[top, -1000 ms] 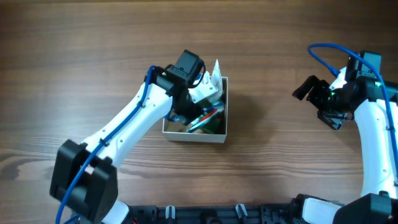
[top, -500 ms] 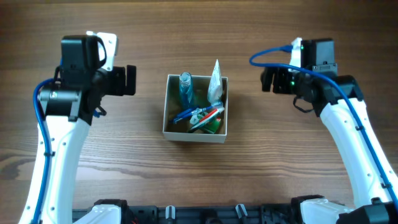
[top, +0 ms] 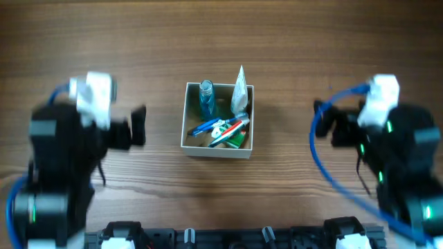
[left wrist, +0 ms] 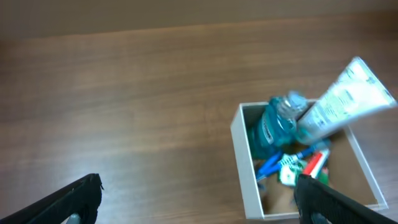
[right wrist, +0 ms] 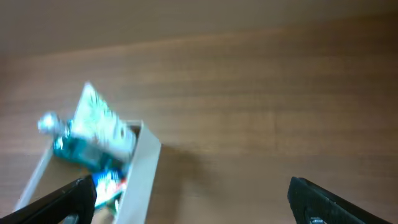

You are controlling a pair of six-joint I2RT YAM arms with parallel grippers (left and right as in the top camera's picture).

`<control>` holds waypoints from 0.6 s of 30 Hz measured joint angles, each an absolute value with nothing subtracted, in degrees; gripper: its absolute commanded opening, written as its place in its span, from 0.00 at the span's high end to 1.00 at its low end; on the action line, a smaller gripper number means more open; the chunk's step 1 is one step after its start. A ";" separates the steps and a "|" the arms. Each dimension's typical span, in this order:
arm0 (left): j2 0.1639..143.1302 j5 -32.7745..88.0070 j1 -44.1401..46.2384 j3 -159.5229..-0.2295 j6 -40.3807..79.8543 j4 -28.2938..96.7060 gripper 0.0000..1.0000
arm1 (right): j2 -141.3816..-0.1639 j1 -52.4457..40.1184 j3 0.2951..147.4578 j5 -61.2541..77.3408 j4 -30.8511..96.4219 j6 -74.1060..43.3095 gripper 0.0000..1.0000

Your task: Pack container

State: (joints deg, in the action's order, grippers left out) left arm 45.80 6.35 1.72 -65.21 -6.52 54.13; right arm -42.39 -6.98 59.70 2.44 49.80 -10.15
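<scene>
The container [top: 187, 114] is a square white-walled box in the middle of the table. It holds a blue bottle [top: 206, 98], a white tube [top: 239, 90] leaning up at its right side, and toothbrush-like items [top: 225, 128]. It also shows in the left wrist view [left wrist: 244, 162] and the right wrist view [right wrist: 142, 168]. My left gripper [top: 138, 126] is open and empty, left of the box and well above the table [left wrist: 196, 199]. My right gripper [top: 325, 123] is open and empty, right of the box [right wrist: 189, 199].
Brown wooden table [top: 311, 48] all round the box. A black rail [top: 228, 238] runs along the near edge. Both arms are blurred with motion.
The left arm has pulled out of the box and back to the left. Both arms have risen.
</scene>
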 measured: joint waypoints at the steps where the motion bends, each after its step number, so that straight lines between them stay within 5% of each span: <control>1: 40.18 6.52 1.69 -61.84 -6.31 53.54 0.00 | -38.22 -6.98 56.36 2.42 50.46 -10.26 0.00; 5: 28.34 6.81 1.69 -54.89 -5.82 53.93 0.00 | -28.62 -6.98 47.33 2.28 51.22 -10.44 0.00; 18: 27.46 7.01 1.69 -54.70 -5.63 54.96 0.00 | -28.34 -6.98 46.94 2.28 51.94 -10.44 0.00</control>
State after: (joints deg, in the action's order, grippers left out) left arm 27.46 7.01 1.69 -54.70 -5.63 54.96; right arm -28.34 -6.98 46.94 2.28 51.94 -10.44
